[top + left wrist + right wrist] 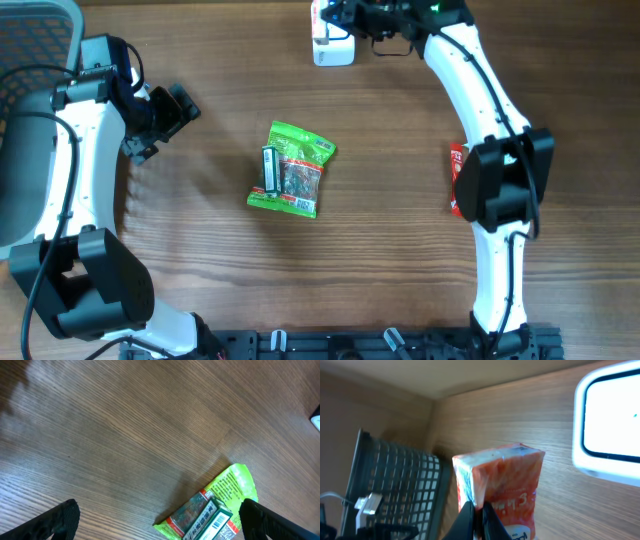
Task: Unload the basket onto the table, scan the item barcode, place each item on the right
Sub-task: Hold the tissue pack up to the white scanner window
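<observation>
My right gripper (479,510) is shut on the edge of an orange-red packet (502,480) and holds it upright next to the white scanner (607,425). From overhead, that gripper (338,16) is at the table's far edge, just above the scanner (333,50). No barcode shows on the packet's visible face. My left gripper (165,112) hangs open at the left with nothing between its fingers. In the left wrist view it (159,512) stands wide above the table.
A green snack packet (295,172) lies mid-table with a dark green box (269,170) on its left edge; both appear low in the left wrist view (231,487). A red item (456,180) lies partly under the right arm. A dark mesh basket (395,485) stands beyond the held packet.
</observation>
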Tool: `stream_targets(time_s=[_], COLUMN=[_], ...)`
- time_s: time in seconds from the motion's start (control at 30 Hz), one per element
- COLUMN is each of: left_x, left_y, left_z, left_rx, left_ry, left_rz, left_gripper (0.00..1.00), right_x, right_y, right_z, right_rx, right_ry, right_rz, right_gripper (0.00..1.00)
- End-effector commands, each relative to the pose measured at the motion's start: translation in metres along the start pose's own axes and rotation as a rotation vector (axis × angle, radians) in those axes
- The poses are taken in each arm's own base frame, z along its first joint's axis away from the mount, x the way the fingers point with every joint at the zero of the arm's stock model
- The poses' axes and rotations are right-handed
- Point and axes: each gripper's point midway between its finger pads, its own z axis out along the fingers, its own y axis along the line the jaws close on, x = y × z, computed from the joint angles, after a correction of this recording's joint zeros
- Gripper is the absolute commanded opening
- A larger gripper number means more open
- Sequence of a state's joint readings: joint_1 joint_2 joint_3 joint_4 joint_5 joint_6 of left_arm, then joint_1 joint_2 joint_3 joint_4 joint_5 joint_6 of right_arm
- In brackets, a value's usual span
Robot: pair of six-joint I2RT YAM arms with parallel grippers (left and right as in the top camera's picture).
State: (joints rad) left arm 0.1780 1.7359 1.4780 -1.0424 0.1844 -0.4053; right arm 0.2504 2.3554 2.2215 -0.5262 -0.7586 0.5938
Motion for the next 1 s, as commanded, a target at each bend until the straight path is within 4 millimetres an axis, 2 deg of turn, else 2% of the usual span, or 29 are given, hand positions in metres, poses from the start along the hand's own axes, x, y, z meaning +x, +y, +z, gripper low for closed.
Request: stream_targets(time_s=[0.0,0.17,0.3,0.43,0.7,0.97], left_x=[0.002,0.002,0.002,0.002,0.002,0.002], left_y=[0.001,0.001,0.001,0.001,0.001,0.001], left_z=[0.004,0.004,0.004,0.004,0.004,0.004], left_rx=[0.002,0.002,0.002,0.002,0.002,0.002], left_ry=[0.015,0.015,0.015,0.015,0.015,0.015], left_rz=[0.005,0.004,0.004,0.004,0.004,0.004], left_gripper=[1.00,1.00,1.00,1.00,1.00,1.00], right_x=[-0.013,-0.018,-0.016,-0.014,-0.026,-0.029], right_y=[-0.018,-0.056,-0.071,-0.077,-0.068,-0.079], right_z=[0.003,0.025,0.037,0.041,0.039,0.041], right_rx=[-0.128,-0.176,-0.181,-0.178,-0.213,-0.167], right_ry=[0.013,-0.001,-0.006,-0.005,-0.043,-0.085], right_rz=[0.140,0.230,0.248,0.263,0.246,0.185], right_gripper=[0.04,0.04,0.04,0.04,0.04,0.04])
